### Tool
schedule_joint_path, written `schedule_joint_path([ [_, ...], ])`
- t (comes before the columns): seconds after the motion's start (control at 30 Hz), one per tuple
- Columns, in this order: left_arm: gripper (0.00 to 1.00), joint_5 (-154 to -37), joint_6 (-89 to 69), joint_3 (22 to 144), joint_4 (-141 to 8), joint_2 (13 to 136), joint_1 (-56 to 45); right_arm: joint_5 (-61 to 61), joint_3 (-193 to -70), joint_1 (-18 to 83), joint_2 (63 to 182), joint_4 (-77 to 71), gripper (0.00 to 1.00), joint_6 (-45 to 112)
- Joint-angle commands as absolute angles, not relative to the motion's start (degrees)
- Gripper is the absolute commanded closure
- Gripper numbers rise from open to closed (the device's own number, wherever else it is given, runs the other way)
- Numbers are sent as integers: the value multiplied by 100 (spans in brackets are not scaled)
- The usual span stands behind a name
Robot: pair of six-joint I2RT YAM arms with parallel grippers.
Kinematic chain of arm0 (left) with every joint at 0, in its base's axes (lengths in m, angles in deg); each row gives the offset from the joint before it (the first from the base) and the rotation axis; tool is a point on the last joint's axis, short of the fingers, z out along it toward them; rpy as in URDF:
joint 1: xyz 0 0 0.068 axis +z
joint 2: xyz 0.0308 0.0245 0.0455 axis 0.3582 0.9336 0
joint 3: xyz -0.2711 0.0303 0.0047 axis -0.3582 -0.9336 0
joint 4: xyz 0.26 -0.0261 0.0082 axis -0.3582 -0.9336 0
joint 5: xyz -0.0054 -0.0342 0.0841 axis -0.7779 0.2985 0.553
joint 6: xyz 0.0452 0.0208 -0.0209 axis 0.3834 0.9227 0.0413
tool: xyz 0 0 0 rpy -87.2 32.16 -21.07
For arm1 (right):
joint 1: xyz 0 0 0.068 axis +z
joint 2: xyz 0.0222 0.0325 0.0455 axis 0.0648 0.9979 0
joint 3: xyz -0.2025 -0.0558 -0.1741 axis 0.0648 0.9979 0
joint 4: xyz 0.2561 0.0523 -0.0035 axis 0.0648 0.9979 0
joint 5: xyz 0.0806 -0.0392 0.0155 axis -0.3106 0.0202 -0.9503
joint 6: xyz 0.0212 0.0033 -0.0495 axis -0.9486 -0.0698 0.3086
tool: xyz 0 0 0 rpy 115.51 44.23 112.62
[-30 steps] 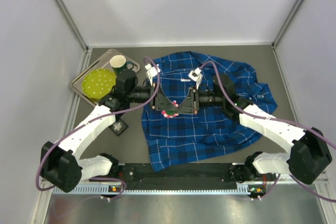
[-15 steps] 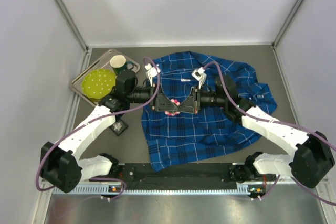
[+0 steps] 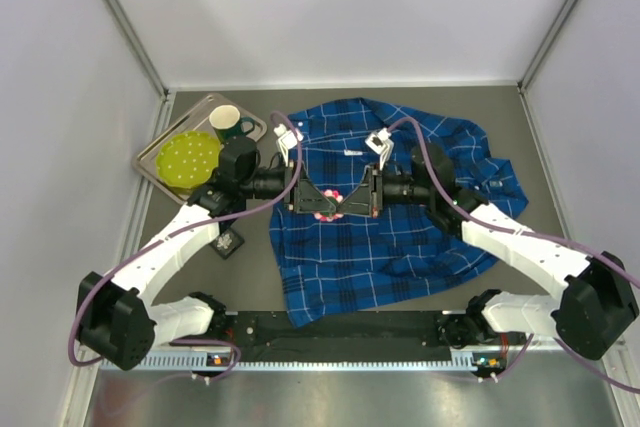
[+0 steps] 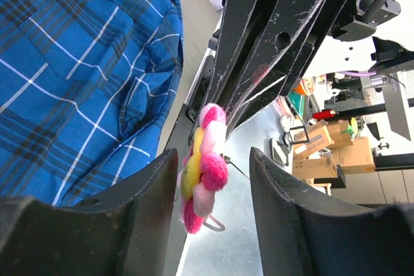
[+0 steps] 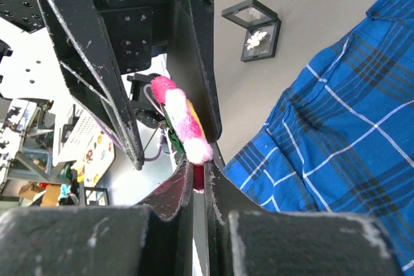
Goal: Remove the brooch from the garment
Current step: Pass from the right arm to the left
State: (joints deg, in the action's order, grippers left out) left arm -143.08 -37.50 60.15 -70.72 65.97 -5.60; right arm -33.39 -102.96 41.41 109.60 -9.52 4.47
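The blue plaid garment (image 3: 400,232) lies spread on the table; it also shows in the left wrist view (image 4: 71,75) and the right wrist view (image 5: 343,140). A fluffy pink, white and yellow flower brooch (image 3: 325,209) hangs above the shirt between the two grippers. My right gripper (image 5: 197,179) is shut on the lower edge of the brooch (image 5: 181,121). My left gripper (image 4: 213,185) is open, with its fingers on either side of the brooch (image 4: 206,167), which lies close against the left finger. In the top view the left gripper (image 3: 316,201) and the right gripper (image 3: 342,205) meet tip to tip.
A metal tray (image 3: 155,172) at the back left holds a green plate (image 3: 190,155) and a dark green mug (image 3: 228,123). A small black display box (image 3: 228,244) with a white flower lies left of the shirt; it also shows in the right wrist view (image 5: 253,30).
The right gripper and the brooch have shifted slightly to the right. The left arm has barely moved.
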Motion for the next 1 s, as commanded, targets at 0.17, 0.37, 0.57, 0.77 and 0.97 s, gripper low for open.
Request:
schedule_joint_path([
  [0.17,58,-14481,-3927,5904,-6429,6550,-546,-3632,-10311,4107,11044,-1307,100,329],
  [0.37,79,-14429,-3989,5868,-6332,6542,-546,-3737,-10337,4116,11114,-1439,100,188],
  [0.57,84,-14411,-4059,5877,-6305,6550,-538,-3764,-10328,4125,11132,-1457,100,144],
  [0.77,83,-14420,-4094,5886,-6323,6542,-538,-3772,-10355,4142,11114,-1466,100,127],
  [0.97,90,-14411,-4130,5956,-6507,6664,-538,-3746,-10539,4186,11263,-1228,92,170],
])
